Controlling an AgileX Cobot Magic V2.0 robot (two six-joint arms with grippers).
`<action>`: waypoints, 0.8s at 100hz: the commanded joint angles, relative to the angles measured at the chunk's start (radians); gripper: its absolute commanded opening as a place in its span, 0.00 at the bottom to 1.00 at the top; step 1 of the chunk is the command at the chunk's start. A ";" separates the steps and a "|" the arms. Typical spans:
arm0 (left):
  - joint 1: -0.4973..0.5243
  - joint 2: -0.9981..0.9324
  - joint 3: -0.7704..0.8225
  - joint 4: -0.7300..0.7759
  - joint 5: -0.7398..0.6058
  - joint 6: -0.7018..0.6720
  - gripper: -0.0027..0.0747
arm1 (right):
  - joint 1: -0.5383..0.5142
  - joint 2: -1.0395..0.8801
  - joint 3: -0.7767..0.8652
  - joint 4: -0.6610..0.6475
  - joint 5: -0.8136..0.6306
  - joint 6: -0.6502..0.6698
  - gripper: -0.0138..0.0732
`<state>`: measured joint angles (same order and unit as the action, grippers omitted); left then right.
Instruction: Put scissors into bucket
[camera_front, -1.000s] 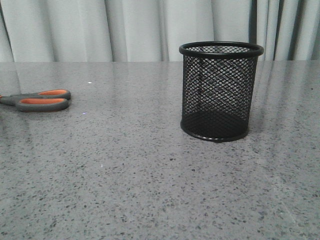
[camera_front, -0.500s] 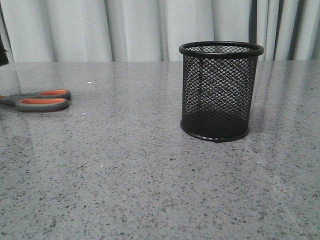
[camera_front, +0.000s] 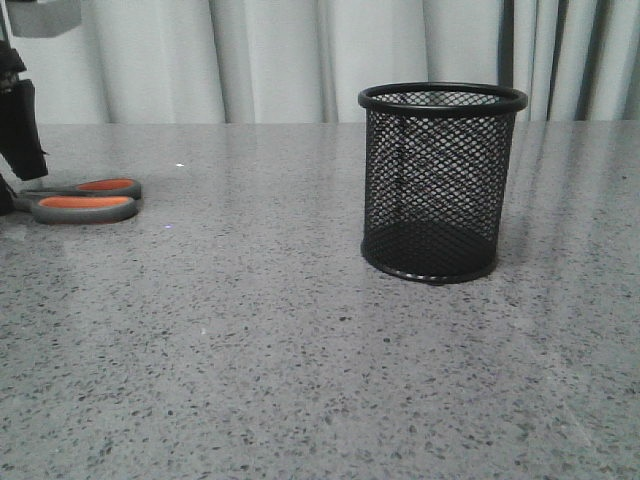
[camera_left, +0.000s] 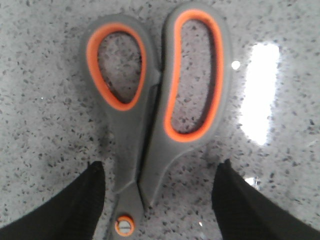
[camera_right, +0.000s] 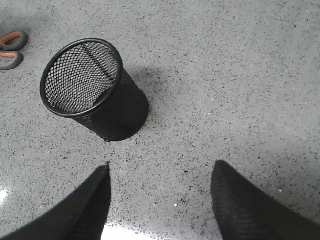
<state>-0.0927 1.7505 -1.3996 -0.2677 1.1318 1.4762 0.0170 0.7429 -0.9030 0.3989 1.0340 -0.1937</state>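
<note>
The scissors (camera_front: 82, 199) lie flat at the far left of the table, grey handles lined in orange; their blades are cut off at the picture's edge. In the left wrist view the scissors (camera_left: 155, 115) lie between my open left gripper's (camera_left: 160, 172) two fingers, near the pivot screw, with table showing on both sides. The left gripper's finger (camera_front: 20, 130) shows at the left edge of the front view, just over the scissors. The black mesh bucket (camera_front: 440, 180) stands upright right of centre, empty. My right gripper (camera_right: 160, 170) is open and empty, above the table near the bucket (camera_right: 92, 90).
The grey speckled table (camera_front: 250, 330) runs wide around the bucket. Pale curtains (camera_front: 270, 60) hang behind its far edge. The scissor handles (camera_right: 11, 50) also show in the right wrist view.
My left arm has come into the front view at the left edge and come down over the scissors. The scissors and the bucket have not moved.
</note>
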 joint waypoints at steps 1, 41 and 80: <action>0.002 -0.028 -0.049 -0.035 -0.013 -0.001 0.58 | 0.000 0.006 -0.031 0.013 -0.041 -0.014 0.61; 0.002 0.055 -0.113 -0.027 0.091 0.001 0.58 | 0.000 0.006 -0.031 0.013 -0.034 -0.015 0.61; 0.002 0.071 -0.113 -0.037 0.129 0.003 0.22 | 0.000 0.006 -0.031 0.013 -0.034 -0.015 0.61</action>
<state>-0.0927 1.8456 -1.4958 -0.2784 1.2413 1.4762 0.0170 0.7429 -0.9030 0.3982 1.0448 -0.1961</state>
